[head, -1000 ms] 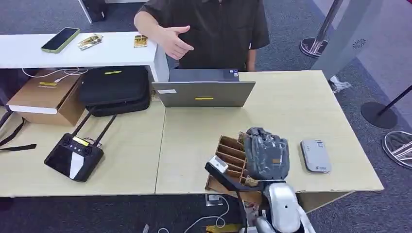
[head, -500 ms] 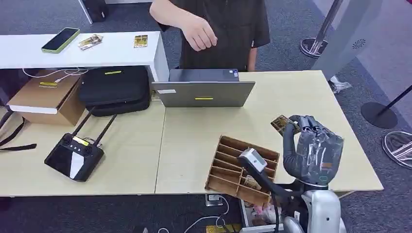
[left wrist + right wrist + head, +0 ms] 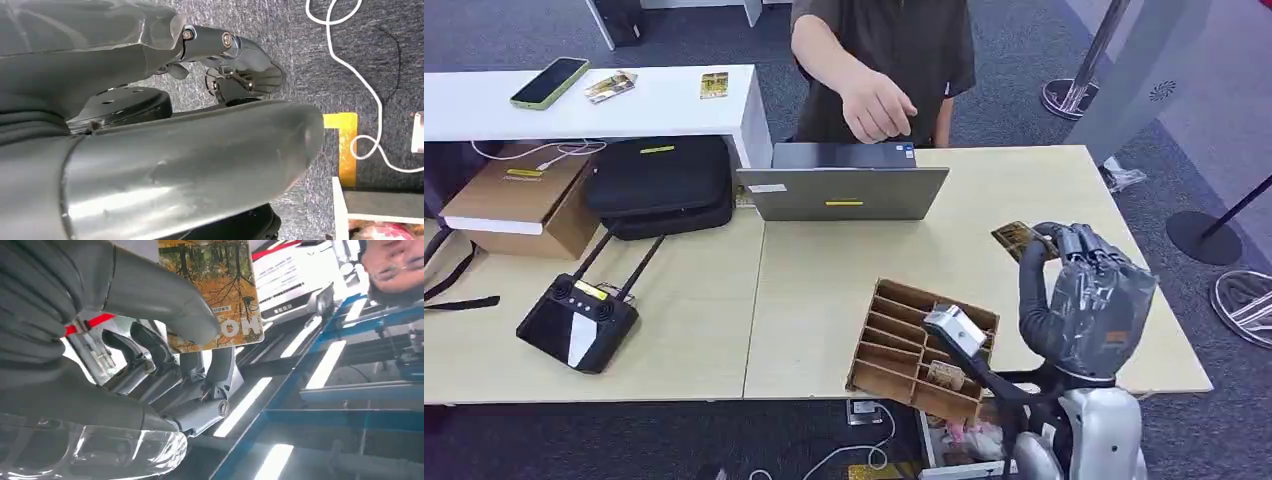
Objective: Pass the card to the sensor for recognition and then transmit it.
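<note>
Pale wooden desk carries a slotted wooden rack at its near edge in the head view; above the desk's right part the right hand pinches the card. Right wrist view: thumb presses the card against fingers. Left wrist view: the left hand hangs over grey carpet; its state cannot be told.

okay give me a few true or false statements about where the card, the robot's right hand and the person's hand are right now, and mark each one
1. The right hand holds the card raised above the table. True.
2. The card still sits in the wooden slotted rack. False: it is pinched between thumb and fingers, clear of the rack.
3. A person's hand reaches out above the laptop. True.
4. The laptop lid is shut flat on the table. False: it stands open.
5. The card's face shows an autumn tree picture. True.
</note>
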